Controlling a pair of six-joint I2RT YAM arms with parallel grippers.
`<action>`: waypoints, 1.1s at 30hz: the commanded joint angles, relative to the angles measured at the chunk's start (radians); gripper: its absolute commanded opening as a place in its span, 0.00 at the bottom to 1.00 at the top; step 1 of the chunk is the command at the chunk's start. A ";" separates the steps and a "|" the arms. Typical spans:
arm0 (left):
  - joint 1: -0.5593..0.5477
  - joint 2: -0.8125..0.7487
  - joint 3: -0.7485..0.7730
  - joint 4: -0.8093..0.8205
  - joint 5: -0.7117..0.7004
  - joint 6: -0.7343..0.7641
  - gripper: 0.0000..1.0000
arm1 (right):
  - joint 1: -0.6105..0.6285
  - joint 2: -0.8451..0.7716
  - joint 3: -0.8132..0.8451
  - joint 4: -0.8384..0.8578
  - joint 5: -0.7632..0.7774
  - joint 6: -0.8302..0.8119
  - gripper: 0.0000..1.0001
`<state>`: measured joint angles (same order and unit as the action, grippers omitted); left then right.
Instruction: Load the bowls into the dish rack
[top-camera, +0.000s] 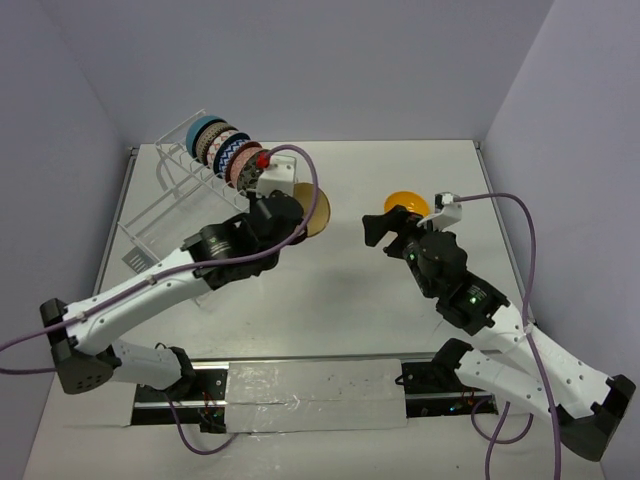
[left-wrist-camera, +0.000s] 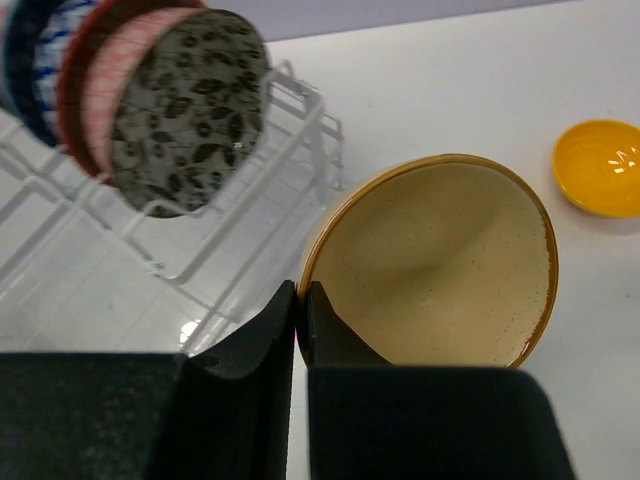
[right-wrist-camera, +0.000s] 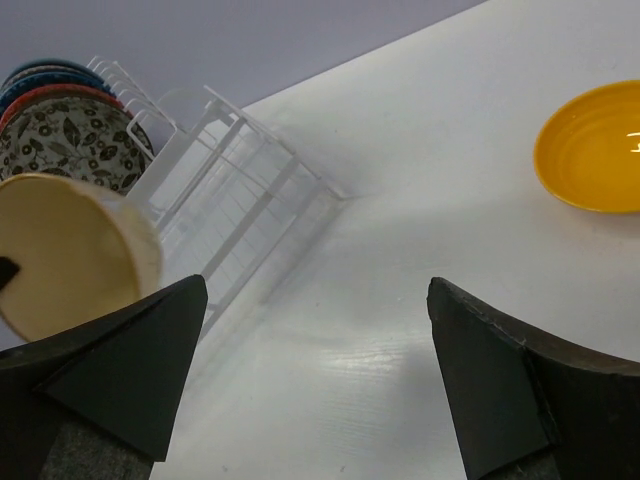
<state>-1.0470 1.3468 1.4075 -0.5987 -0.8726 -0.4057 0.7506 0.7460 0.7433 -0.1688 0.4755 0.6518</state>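
Note:
My left gripper (left-wrist-camera: 300, 294) is shut on the rim of the tan bowl (left-wrist-camera: 432, 262), holding it tilted on edge just right of the dish rack (left-wrist-camera: 300, 120). From above, this gripper (top-camera: 276, 214) and the tan bowl (top-camera: 316, 206) sit at the rack's (top-camera: 168, 182) right end. Several patterned bowls (top-camera: 226, 150) stand upright in the rack's slots, the grey patterned one (left-wrist-camera: 190, 110) nearest. The orange-yellow bowl (top-camera: 407, 203) rests on the table. Beside it my right gripper (top-camera: 386, 228) is open and empty, its jaws (right-wrist-camera: 315, 300) spread wide above bare table.
A small grey cutlery cup (top-camera: 137, 262) sits at the rack's near left corner. Purple cables loop above both arms. A silvery strip (top-camera: 310, 390) runs along the near table edge between the arm bases. Walls close in on the left, back and right.

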 joint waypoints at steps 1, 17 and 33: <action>-0.004 -0.112 -0.007 -0.047 -0.114 -0.001 0.00 | 0.006 -0.040 -0.021 0.005 0.073 -0.032 0.99; 0.281 -0.363 -0.156 -0.170 -0.174 0.108 0.00 | -0.004 -0.057 -0.076 0.018 0.103 -0.046 1.00; 0.741 -0.368 -0.407 0.379 0.026 0.637 0.00 | -0.028 -0.112 -0.186 0.063 0.103 -0.066 1.00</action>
<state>-0.3668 0.9882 1.0454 -0.4957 -0.9092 0.0540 0.7319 0.6487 0.5804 -0.1516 0.5564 0.6033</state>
